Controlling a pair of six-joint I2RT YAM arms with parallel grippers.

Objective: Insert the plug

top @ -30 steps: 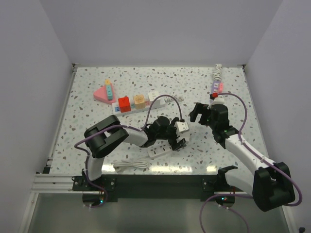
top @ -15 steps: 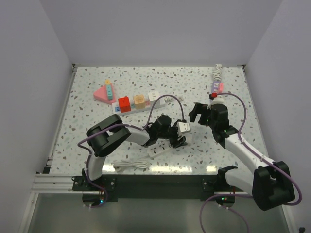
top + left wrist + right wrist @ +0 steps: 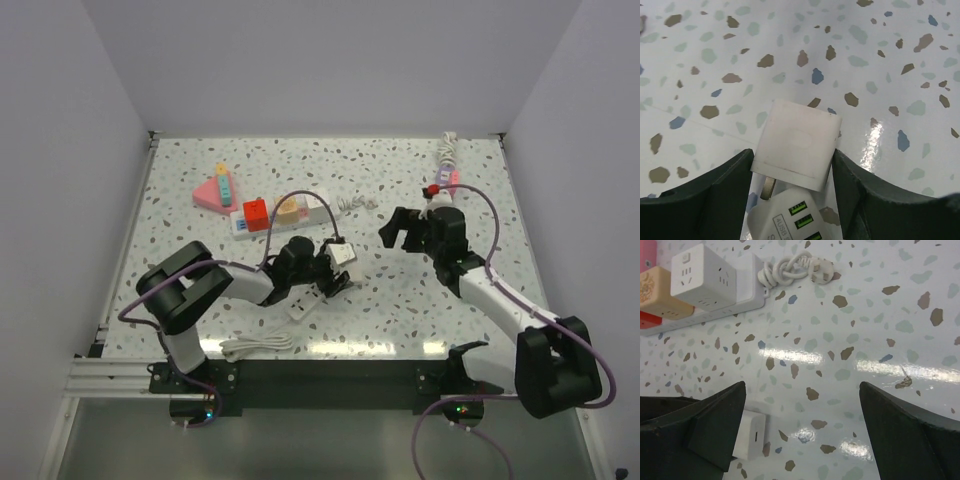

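Nearest you, at the front edge of the speckled terrazzo worktop, lies a loosely coiled white cable. Just beyond it the short white USB power strip sits at an angle on the surface.

Your left claw is closed partway on the white cube-shaped plug, with one dark finger pressed to each flank of the cube. In the left wrist view the plug hangs tilted over the end of the USB strip, and one metal prong shows beneath its lower edge. Whether prong and strip touch cannot be told.

Your right claw hovers to the right of the plug, apart from it, with its jaws spread wide and holding nothing. The plug shows at the lower left of the right wrist view.

Farther back lies a long white power strip carrying a red, a tan and a white cube adapter, with a knotted white cord bundle beside its right end. Behind that strip rests a pink wedge-shaped block.

At the far right corner — well apart from both claws — lie a small pink-and-purple item and a coiled white cord.
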